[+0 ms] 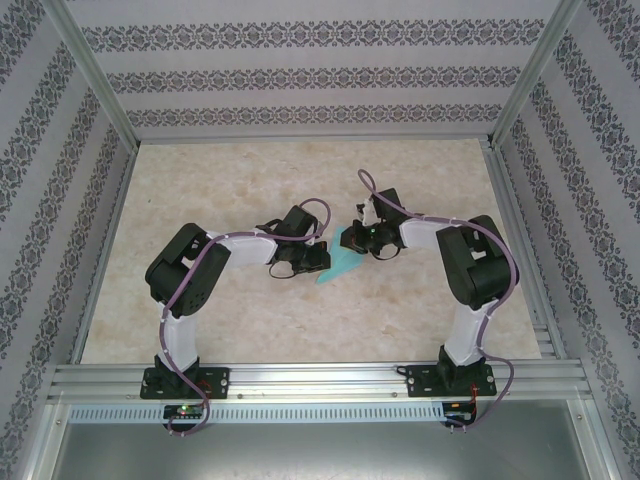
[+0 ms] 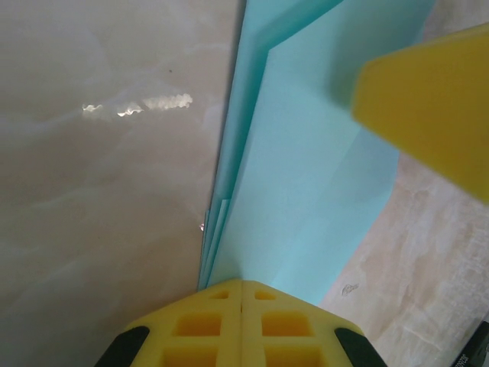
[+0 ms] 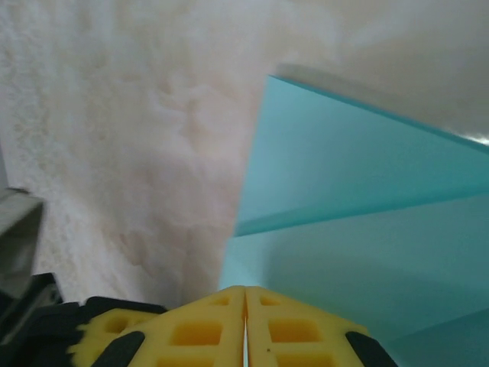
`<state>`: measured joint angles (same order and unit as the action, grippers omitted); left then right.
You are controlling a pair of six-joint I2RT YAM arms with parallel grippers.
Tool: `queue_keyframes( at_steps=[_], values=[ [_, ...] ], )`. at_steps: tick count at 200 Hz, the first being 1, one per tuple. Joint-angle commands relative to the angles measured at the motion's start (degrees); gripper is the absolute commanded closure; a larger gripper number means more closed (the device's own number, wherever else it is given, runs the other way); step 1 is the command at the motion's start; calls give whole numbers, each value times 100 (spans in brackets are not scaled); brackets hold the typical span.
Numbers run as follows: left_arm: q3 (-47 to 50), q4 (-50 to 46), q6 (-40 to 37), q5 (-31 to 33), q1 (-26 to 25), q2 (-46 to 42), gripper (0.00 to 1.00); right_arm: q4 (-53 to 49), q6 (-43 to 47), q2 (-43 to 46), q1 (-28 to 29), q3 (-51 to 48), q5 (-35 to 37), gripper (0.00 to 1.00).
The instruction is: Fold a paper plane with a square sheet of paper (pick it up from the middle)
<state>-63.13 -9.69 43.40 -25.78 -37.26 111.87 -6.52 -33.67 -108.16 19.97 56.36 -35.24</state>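
Note:
The square sheet of paper [image 1: 340, 263] is turquoise and folded into several layers. It lies on the table between my two grippers, with a point toward the near left. My left gripper [image 1: 308, 262] is shut, its yellow fingertips [image 2: 229, 294] closed together and set down on the near end of the folded paper [image 2: 306, 191]. The stacked layer edges run along the paper's left side. My right gripper [image 1: 360, 243] is also shut, its tips [image 3: 260, 298] over the paper's edge [image 3: 359, 260], where one flap [image 3: 344, 160] stands up. A right finger [image 2: 432, 99] hovers above the far end of the paper.
The table is pale marbled stone [image 1: 200, 190], boxed in by patterned walls [image 1: 320, 75] and aluminium rails [image 1: 300, 380]. Both arms bend inward and their wrists nearly meet at the table's middle.

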Motion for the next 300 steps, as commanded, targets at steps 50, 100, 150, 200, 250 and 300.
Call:
queue_keyframes(
  at_steps=[50, 100, 150, 200, 250, 300],
  values=[
    [-52, 179, -307, -335, 8, -282, 93, -470, 82, -383, -120, 29, 432, 92],
    [-271, 461, -317, -872, 16, -66, 83, -632, 131, -511, -160, 70, 525, 92],
    [-305, 247, -317, -1097, 8, 102, 83, -849, 148, -623, -158, 172, 632, 92],
    [-291, -393, -577, -998, 6, 248, 83, -1006, 185, -713, -156, 261, 696, 92],
    [-210, -701, -717, -823, 7, 224, 83, -1114, 220, -775, -163, 289, 735, 92],
    [48, -814, -763, -806, 8, 79, 83, -1218, 291, -818, -165, 319, 756, 92]
  ],
)
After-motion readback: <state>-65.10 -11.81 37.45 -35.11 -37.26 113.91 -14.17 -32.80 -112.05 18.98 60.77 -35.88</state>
